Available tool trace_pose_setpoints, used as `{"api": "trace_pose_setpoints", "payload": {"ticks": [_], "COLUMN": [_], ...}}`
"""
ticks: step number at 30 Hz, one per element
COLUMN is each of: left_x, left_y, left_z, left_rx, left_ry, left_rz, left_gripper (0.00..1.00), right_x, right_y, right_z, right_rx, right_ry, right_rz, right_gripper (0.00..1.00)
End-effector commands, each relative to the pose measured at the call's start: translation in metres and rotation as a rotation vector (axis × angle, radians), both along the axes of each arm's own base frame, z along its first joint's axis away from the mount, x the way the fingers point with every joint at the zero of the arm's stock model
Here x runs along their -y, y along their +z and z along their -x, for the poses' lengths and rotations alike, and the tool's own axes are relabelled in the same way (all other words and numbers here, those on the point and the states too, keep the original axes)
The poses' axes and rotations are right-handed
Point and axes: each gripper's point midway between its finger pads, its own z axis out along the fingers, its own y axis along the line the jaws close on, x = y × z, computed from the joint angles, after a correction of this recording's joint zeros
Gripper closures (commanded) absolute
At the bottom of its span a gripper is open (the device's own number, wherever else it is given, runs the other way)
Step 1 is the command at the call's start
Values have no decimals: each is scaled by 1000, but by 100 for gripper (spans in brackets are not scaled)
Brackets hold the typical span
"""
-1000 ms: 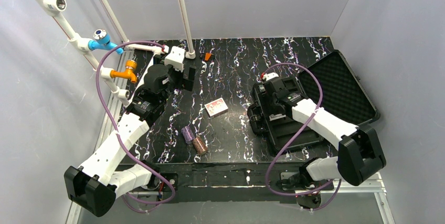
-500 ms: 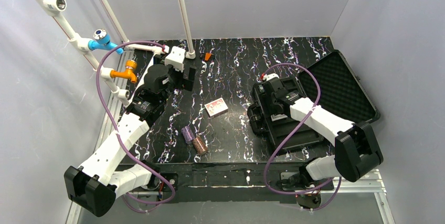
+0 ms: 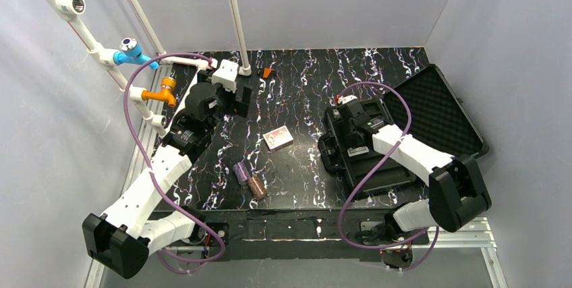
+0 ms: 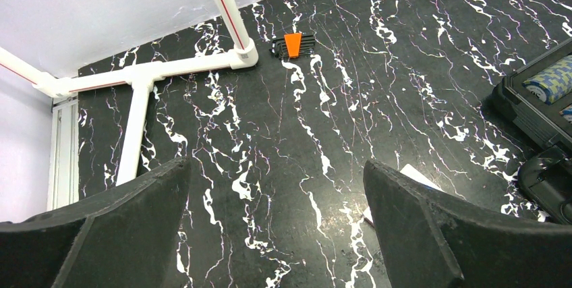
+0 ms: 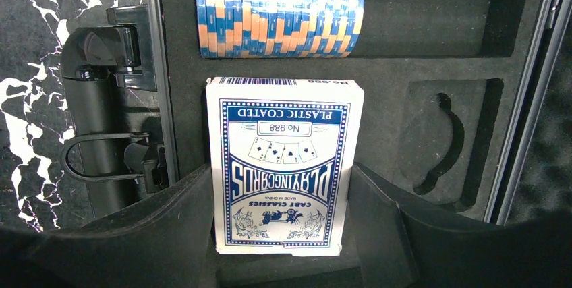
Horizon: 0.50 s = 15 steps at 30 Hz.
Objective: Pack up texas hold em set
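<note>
Gripping the blue-white card deck [image 5: 283,166] with the right hand [image 5: 283,190], one finger [image 5: 155,234] pressed to each long edge, jaws set to the deck's width. Deck held flat, printed side up, over the foam of the case [image 5: 384,99]; cannot tell whether seated in a pocket or just above it.

At 12 o'clock of the deck in the wrist view, just beside it: a blue-and-orange chip stack [image 5: 280,11] lying on its side in a long foam trough, filling the left part. At 3 o'clock: a curved cut-out pocket [image 5: 445,139] in the foam. At 9 o'clock, outside the case wall: the black handle [image 5: 101,133], with the marbled black desk [image 5: 27,99] beyond it.

From above, at 3 o'clock of the desk: the case base under the right hand, with the foam-lined lid [image 3: 438,112] laid open toward 2 o'clock.

At 10 o'clock of the desk: the left hand [image 4: 275,166], spread wide and empty, hanging above the surface beside the white pipe frame [image 4: 222,5]. At 2 o'clock from it, by the pipe's foot: a small orange-and-black tool [image 4: 293,45].

Near the desk's middle, between the two hands and well apart from the case: the red deck [image 3: 278,137], lying flat. At 7 o'clock of it, on their sides and just beside each other: the purple chip stack [image 3: 240,172] and the brown chip stack [image 3: 257,186], brown nearer the front edge.
</note>
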Motion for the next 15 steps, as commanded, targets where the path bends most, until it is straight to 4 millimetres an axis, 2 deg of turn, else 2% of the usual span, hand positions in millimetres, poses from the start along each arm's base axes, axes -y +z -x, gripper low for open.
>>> {"api": "trace_pose_setpoints", "payload": {"ticks": [1,10,15], "left_x": [1,0,1], "left_y": [2,1,1], "left_z": [2,1,1], "left_rx": [12,10,10], "left_ry": [-8,-6,-8], "left_rz": [-7,-10,-10], "left_gripper": [1,1,1], "right_x": [-10,1,-3], "right_y": [2,0,-4], "right_z": [5,18,24], "right_rx": [-33,-89,-117], "right_ry": [31,-11,-6], "right_rz": [-55,-11,-38], "right_gripper": [50,50,50]}}
